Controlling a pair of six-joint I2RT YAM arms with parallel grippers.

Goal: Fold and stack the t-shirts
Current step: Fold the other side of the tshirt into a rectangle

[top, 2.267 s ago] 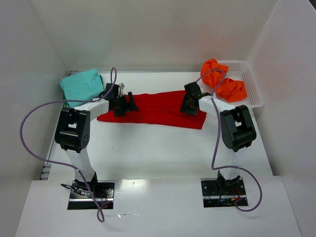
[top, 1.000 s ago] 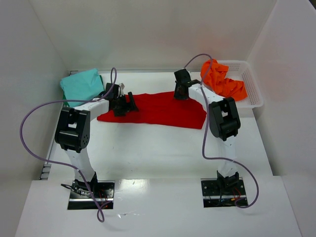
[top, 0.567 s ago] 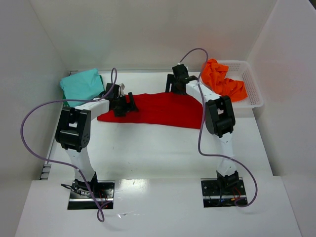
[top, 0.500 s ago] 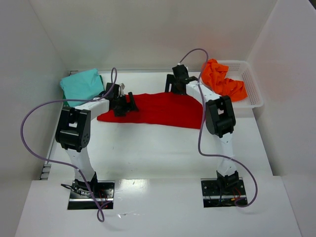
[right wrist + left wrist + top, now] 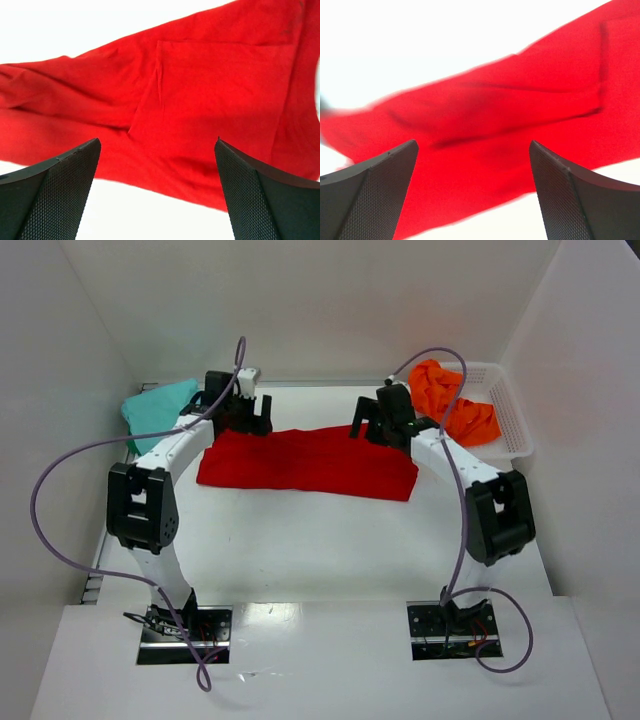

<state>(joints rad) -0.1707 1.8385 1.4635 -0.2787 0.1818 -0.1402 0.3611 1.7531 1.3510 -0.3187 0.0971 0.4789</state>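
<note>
Across the middle of the counter [image 5: 320, 540] the red shirt [image 5: 310, 462] is laid out as a long flat band. One layer has already been turned over another, as the straight fold lines in both wrist views show. The teal shirt [image 5: 155, 410] is set at the far left, partly hidden by the left arm [image 5: 170, 452], and the orange shirt [image 5: 465, 415] is bunched in the basket [image 5: 510, 425] at the far right.

The left pincer [image 5: 472, 145] is spread wide above the far left part of the band, and nothing is held in it. The right pincer [image 5: 157, 141] is likewise wide open and empty over the far right part.

The cloth is judged to be light, limp and in no way fragile. It can be expected to sag and wrinkle wherever it is not supported, and the stacked layers may slide apart if only the top one is caught. A pinch through all layers at the two far corners, taken together, is judged best, so that the band is lifted evenly.

Compared with the earliest picture, both pincers have been moved off the body of the red shirt toward its far edge. More of the teal shirt is now covered by the left arm. The left end of the band, partly hidden by the left arm then, is unchanged.
</note>
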